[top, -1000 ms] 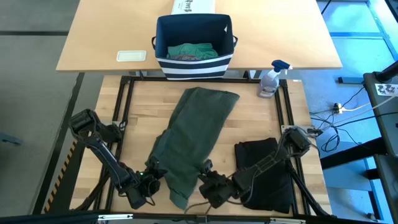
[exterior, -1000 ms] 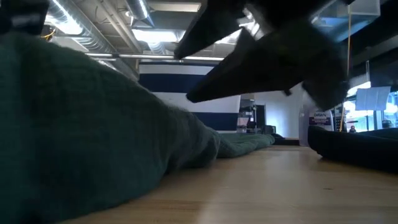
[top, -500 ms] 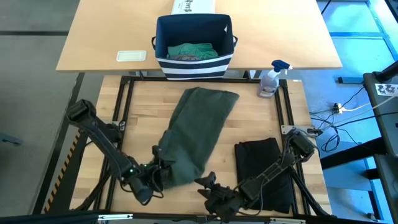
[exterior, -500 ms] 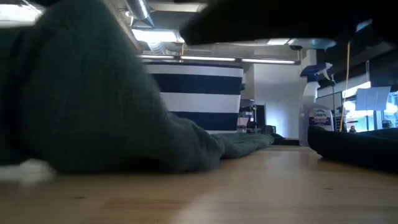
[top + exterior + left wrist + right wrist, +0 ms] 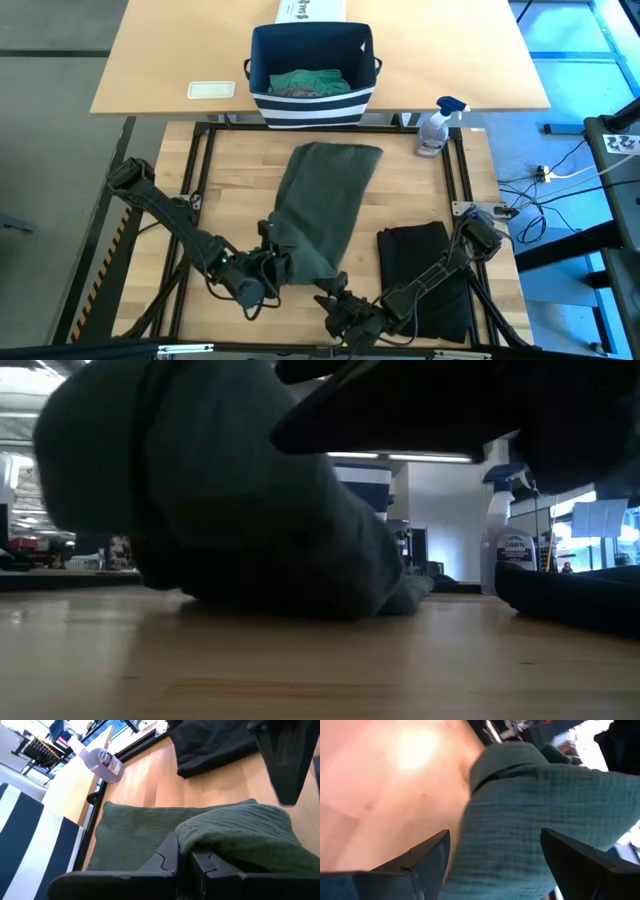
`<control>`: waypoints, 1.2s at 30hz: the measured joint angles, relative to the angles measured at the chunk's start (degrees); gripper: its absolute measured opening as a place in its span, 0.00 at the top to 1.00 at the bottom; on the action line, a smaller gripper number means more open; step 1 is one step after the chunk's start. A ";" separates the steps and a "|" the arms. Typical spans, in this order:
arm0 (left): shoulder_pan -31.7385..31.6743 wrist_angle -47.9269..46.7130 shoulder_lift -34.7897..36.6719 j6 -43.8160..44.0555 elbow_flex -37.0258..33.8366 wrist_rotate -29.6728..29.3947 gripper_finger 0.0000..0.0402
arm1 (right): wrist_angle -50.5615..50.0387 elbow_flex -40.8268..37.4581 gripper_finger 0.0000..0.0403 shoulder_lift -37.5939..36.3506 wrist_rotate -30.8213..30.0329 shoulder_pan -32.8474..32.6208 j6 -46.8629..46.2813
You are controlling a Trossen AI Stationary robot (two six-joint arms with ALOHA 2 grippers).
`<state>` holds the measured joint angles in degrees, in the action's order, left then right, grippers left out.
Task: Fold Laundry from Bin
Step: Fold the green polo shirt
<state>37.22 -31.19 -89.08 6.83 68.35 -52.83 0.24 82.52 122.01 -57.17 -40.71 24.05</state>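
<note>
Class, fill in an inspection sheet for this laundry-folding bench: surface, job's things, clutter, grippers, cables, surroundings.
Surface: wooden table, bare around the garments.
Job's things: dark green garment lying mid-table, near end folded over; black garment folded on the right; striped bin behind, with teal cloth inside.
Clutter: spray bottle at the far right corner.
Grippers: left gripper shut on the dark green garment's near edge; right gripper open, beside that edge.
Cables: some on the floor, right of the table.
Surroundings: second table with a white box.
</note>
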 joint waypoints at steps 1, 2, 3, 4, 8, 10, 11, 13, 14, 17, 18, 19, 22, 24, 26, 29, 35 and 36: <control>-0.46 -0.46 0.00 -0.25 0.66 0.06 1.00 | -0.09 0.00 0.24 0.03 -0.92 0.00 -0.03; -0.91 -1.06 0.00 -0.80 1.53 0.04 1.00 | -0.09 0.00 0.24 0.04 -1.66 0.00 -0.04; -1.28 -1.56 0.00 -1.29 2.40 0.04 1.00 | -0.03 0.00 0.24 0.18 -2.67 0.00 -0.05; -1.74 -2.19 0.00 -1.57 3.31 0.00 1.00 | 0.04 0.00 0.24 0.30 -4.24 -0.01 -0.02; -3.68 -4.54 0.00 -3.05 6.70 0.02 1.00 | -0.45 0.00 0.24 0.51 -9.31 -0.13 0.70; -4.67 -5.12 0.00 -3.85 8.43 0.02 1.00 | -0.27 0.00 0.24 0.51 -9.91 -0.13 0.70; -5.17 -5.47 0.00 -4.26 9.13 0.00 1.00 | -0.29 0.00 0.24 0.51 -10.34 -0.13 0.73; -6.04 -6.02 0.00 -4.46 10.14 0.02 1.00 | -0.25 0.00 0.24 0.81 -11.89 -0.15 1.74; -6.46 -6.35 0.00 -4.48 10.65 0.41 1.00 | -0.29 0.00 0.24 0.87 -13.41 -0.15 2.33; -7.65 -6.88 0.00 -4.50 11.53 2.05 1.00 | -0.24 0.00 0.24 0.95 -18.17 -0.13 3.91; -8.01 -6.85 0.00 -4.53 11.53 2.47 1.00 | 0.02 0.00 0.24 0.95 -19.56 -0.02 3.96; -8.29 -6.97 0.00 -4.53 11.53 2.73 1.00 | 0.25 0.00 0.24 0.95 -20.84 0.18 3.98; -8.99 -6.94 0.00 -4.50 11.53 3.00 1.00 | 0.23 0.00 0.24 1.00 -22.27 0.69 3.96; -9.48 -6.91 0.00 -4.50 11.53 3.04 1.00 | 0.70 0.01 0.24 1.64 -21.66 1.26 3.93; -9.89 -6.89 0.00 -4.50 11.53 3.08 1.00 | 0.64 0.00 0.24 2.65 -21.05 1.95 4.00; -10.44 -6.63 0.00 -4.50 11.53 4.16 1.00 | 0.65 0.00 0.24 3.82 -20.71 2.94 4.04; -11.14 -6.45 0.03 -4.48 11.53 5.63 1.00 | 3.04 0.00 0.24 3.94 -25.62 4.29 5.31; -11.14 -6.44 0.04 -4.48 11.53 5.61 1.00 | 4.13 -0.02 0.24 3.95 -26.61 4.50 6.52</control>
<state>26.09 -37.64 -89.04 2.35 79.88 -47.22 4.37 82.50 125.96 -83.78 -36.21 30.57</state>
